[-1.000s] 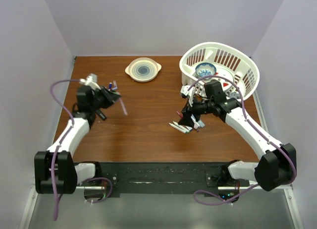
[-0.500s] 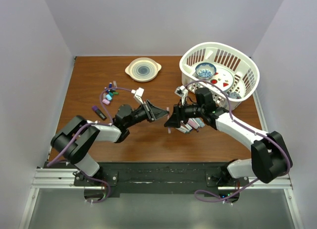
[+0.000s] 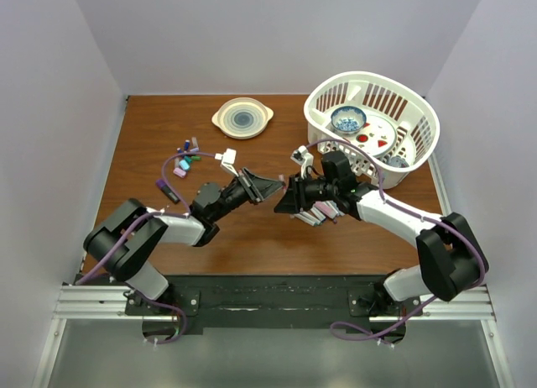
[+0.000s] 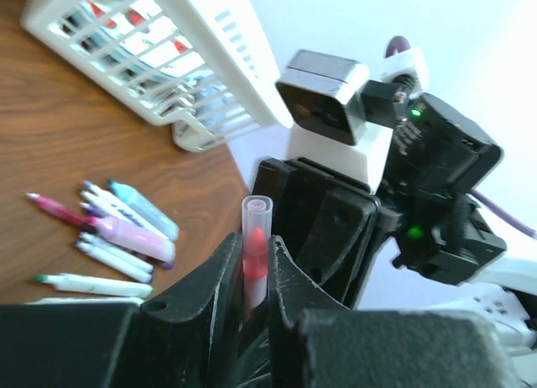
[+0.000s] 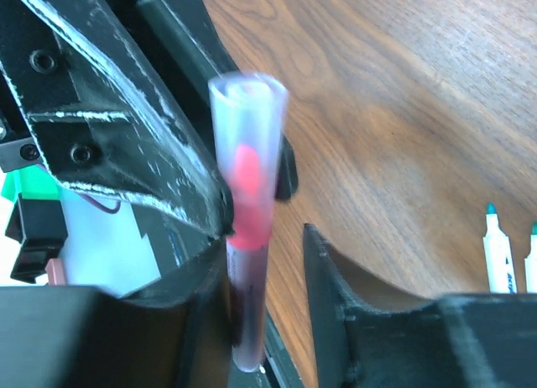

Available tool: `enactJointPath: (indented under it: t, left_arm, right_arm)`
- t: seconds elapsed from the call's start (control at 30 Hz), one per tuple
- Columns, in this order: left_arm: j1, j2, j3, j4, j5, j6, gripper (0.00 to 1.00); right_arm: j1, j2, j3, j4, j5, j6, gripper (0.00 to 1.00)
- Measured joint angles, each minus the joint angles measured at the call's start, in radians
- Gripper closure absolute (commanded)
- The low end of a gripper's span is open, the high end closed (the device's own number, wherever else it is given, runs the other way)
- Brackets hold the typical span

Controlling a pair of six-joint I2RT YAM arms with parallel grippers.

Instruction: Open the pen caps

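Pen stands upright across right gripper's jaws, seemingly apart | left gripper [image 4: 252, 247] clamped on pen

The left arm [image 3: 172, 223] extends low toward the table centre, and the right arm [image 3: 393, 215] extends leftward to meet it. The left gripper [image 3: 268, 188] and right gripper [image 3: 285, 200] face tip to tip. The left fingers clamp a pen [image 4: 255, 237]. The right jaws stand apart, straddling it.
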Motion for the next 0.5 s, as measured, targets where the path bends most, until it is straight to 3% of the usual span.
enactJointPath:
  t: [0.07, 0.1, 0.17, 0.3, 0.37, 0.5]
  left_arm:
    - [0.000, -0.020, -0.012, -0.020, -0.023, 0.011, 1.00]
    - [0.000, -0.029, -0.018, -0.031, -0.037, 0.014, 1.00]
    - [-0.003, -0.050, -0.026, -0.045, -0.050, 0.014, 0.96]
    - [-0.005, -0.066, -0.029, -0.047, -0.058, 0.028, 0.58]
    - [-0.005, -0.068, -0.029, -0.042, -0.056, 0.042, 0.52]
    - [-0.005, -0.068, -0.029, -0.042, -0.048, 0.055, 0.52]
  right_arm:
    - [0.000, 0.000, 0.002, 0.003, -0.008, 0.001, 0.97]
    - [0.002, 0.000, 0.003, 0.003, -0.010, 0.000, 1.00]
    - [0.006, 0.000, 0.006, 0.003, -0.018, -0.001, 1.00]
    - [0.006, 0.001, 0.026, -0.020, -0.035, -0.038, 1.00]
    - [0.005, 0.011, 0.047, -0.049, -0.051, -0.074, 1.00]
    - [0.005, 0.039, 0.075, -0.094, -0.096, -0.139, 1.00]
